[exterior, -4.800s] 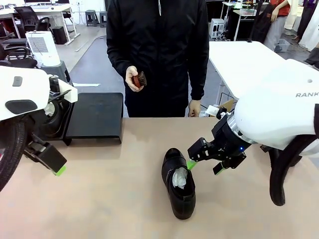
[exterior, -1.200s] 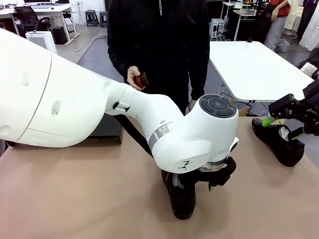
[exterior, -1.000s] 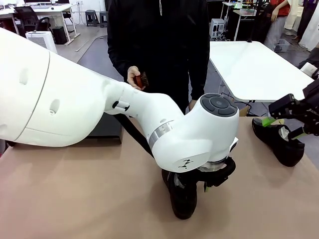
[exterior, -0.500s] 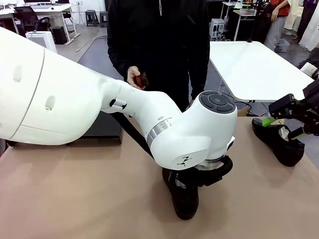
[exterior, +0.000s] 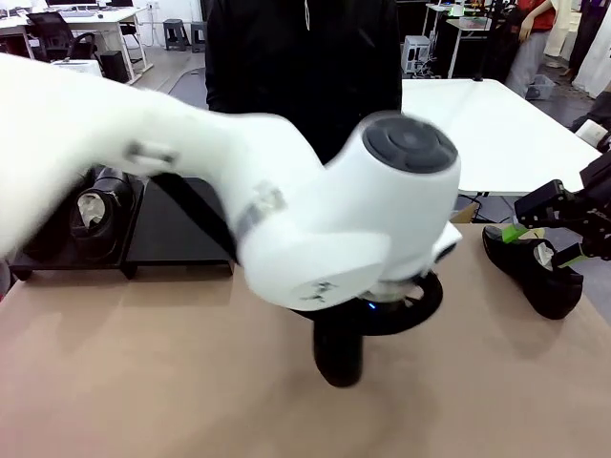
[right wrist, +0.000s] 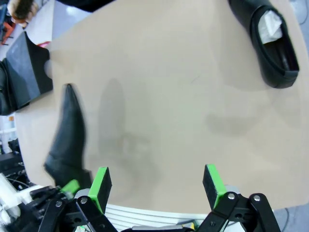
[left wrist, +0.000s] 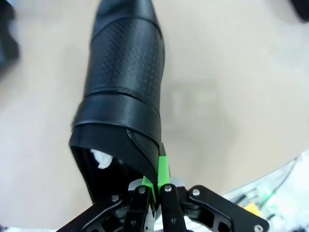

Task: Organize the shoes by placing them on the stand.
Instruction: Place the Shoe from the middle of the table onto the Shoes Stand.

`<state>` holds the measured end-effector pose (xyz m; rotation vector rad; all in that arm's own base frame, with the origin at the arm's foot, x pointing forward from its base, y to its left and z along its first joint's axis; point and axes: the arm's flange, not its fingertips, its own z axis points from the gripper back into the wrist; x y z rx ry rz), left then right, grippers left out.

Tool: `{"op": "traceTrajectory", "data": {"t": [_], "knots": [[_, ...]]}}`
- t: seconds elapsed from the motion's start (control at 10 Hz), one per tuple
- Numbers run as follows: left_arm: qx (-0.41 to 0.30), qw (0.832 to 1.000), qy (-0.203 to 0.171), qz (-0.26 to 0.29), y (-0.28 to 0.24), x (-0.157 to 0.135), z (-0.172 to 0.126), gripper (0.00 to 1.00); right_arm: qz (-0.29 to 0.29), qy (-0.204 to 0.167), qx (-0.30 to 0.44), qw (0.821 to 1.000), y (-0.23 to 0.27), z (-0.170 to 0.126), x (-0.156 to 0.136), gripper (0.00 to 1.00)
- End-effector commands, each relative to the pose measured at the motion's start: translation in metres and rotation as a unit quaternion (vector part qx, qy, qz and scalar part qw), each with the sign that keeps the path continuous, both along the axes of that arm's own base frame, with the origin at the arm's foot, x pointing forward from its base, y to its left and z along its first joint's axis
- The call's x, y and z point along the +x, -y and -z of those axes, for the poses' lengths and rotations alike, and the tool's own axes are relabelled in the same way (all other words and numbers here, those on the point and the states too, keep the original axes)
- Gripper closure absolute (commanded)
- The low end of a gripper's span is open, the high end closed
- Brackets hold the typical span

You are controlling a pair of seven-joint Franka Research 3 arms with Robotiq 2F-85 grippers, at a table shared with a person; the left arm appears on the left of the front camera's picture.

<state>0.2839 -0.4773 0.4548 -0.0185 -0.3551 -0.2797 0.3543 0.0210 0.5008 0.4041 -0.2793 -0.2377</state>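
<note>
The left arm [exterior: 191, 191], blurred, reaches across the table [exterior: 143, 382] from the left side to its middle, and its wrist stands over the held shoe [left wrist: 123, 96], a glossy black dress shoe. In the left wrist view the left gripper [left wrist: 157, 181] has its fingers pinched together on the rim of that shoe's opening, one green pad outside the leather and the other inside, and the toe points away from the gripper. Whether the shoe touches the table I cannot tell; in the right wrist view its shadow lies beside it on the tabletop. The right gripper [right wrist: 157, 186] has its fingers spread wide with nothing between them. In the front view it hangs at the right edge, well above the table and away from the second shoe [exterior: 535, 277], which lies on the table with white paper in its opening. The stand [exterior: 162, 239] sits at the far left of the table, well apart from both of these shoes, and a third shoe [exterior: 100, 229] rests on its left panel. A person [exterior: 305, 57] in black stands at the far side.
</note>
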Motion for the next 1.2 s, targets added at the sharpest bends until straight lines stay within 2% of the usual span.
{"op": "traceTrajectory", "data": {"t": [0.0, 0.3, 0.4, 0.5, 0.7, 0.8, 0.9, 1.1], "knots": [[0.040, 0.995, 0.089, 0.025, -0.068, -0.007, -0.045, 1.00, -0.003, 0.002, 0.005, 1.000, 0.000, 0.000, 0.001, 0.00], [0.068, 0.988, 0.137, -0.004, -0.138, 0.006, -0.073, 1.00, -0.003, 0.002, 0.005, 1.000, 0.000, 0.000, 0.001, 0.00], [0.017, 0.995, 0.066, -0.070, -0.150, -0.016, -0.076, 1.00, -0.003, 0.002, 0.005, 1.000, 0.000, 0.000, 0.001, 0.00], [0.071, 0.991, 0.114, -0.002, -0.122, 0.006, -0.076, 1.00, -0.003, 0.002, 0.005, 1.000, 0.000, 0.000, 0.001, 0.00], [0.071, 0.991, 0.114, -0.002, -0.122, 0.006, -0.076, 1.00, -0.003, 0.002, 0.005, 1.000, 0.000, 0.000, 0.001, 0.00], [0.065, 0.992, 0.102, -0.027, -0.138, 0.001, -0.074, 1.00, -0.003, 0.002, 0.005, 1.000, 0.000, 0.000, 0.001, 0.00], [0.094, 0.981, 0.144, -0.093, -0.163, 0.010, -0.071, 1.00, -0.003, 0.002, 0.005, 1.000, 0.000, 0.000, 0.001, 0.00], [0.093, 0.964, 0.180, -0.171, -0.210, 0.040, -0.069, 1.00, -0.003, 0.002, 0.005, 1.000, 0.000, 0.000, 0.001, 0.00]]}}
